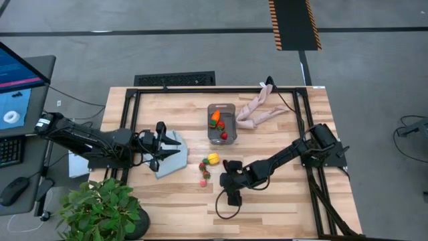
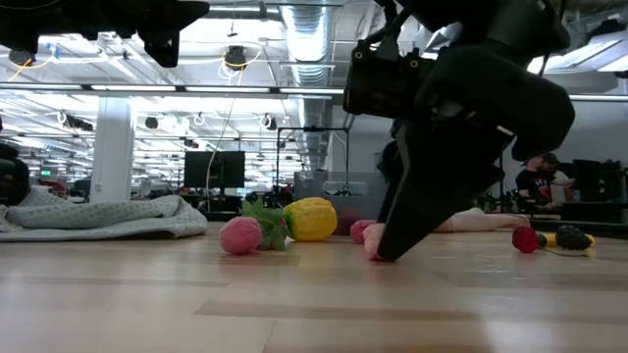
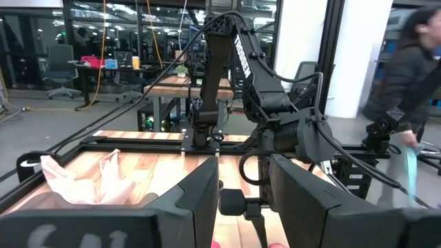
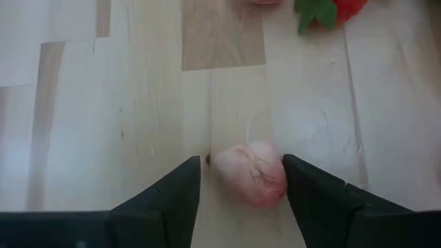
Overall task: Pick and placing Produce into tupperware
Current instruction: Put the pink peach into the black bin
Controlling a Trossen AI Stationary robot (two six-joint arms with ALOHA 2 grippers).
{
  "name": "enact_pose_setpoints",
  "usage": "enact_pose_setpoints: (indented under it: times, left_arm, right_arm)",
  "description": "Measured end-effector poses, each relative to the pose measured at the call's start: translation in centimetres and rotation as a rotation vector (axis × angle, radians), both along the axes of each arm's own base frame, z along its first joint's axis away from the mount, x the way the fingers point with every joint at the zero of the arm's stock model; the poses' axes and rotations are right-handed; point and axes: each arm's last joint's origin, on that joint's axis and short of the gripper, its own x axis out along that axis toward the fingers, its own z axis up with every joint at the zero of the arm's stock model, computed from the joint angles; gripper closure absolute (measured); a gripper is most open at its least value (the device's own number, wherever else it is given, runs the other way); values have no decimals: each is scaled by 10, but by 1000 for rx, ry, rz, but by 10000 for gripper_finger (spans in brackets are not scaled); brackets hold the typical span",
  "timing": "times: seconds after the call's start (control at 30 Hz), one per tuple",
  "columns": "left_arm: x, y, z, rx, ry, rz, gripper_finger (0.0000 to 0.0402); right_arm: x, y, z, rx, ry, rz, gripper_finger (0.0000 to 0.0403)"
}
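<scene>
My right gripper (image 4: pixel 241 162) is open and points down at the table, near the table's middle (image 1: pixel 232 179). A pink berry (image 4: pixel 251 173) lies on the wood between its fingers, close against one of them. A lemon (image 1: pixel 212 158), a strawberry (image 1: pixel 204 165) and another pink berry (image 1: pixel 202 182) lie on the table to its left. The clear tupperware (image 1: pixel 221 134) stands farther back and holds a carrot (image 1: pixel 215 116) and red strawberries. My left gripper (image 3: pixel 241 200) is open and empty above the grey-blue cloth (image 1: pixel 172 159). My right gripper comes from above with a finger on either side of the pink berry, which rests on the table. The berry's side (image 4: pixel 279 172) lies right beside one finger (image 4: pixel 303 182). I cannot tell whether that finger touches it.
A beige limb-shaped object (image 1: pixel 257 110) lies right of the tupperware near the far edge. A leafy potted plant (image 1: pixel 100 207) stands at the near left corner. In the low view a red berry (image 2: pixel 527 238) and a dark berry (image 2: pixel 572 236) lie at the right. A person (image 3: pixel 413 69) walks behind the table.
</scene>
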Motion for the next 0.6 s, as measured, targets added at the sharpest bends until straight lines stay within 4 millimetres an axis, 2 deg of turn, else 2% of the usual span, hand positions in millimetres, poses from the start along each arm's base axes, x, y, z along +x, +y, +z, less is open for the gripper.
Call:
enact_pose_setpoints:
  times: [0.37,0.47,0.6]
  left_arm:
    - [0,0,0,-7,0,0,280]
    - [0,0,0,-9,-1,0,280]
    - [0,0,1,-10,-5,0,280]
  right_arm:
    - [4,-11,3,-4,10,6,298]
    - [11,-17,11,-15,8,20,304]
    - [21,-27,36,-34,-8,31,293]
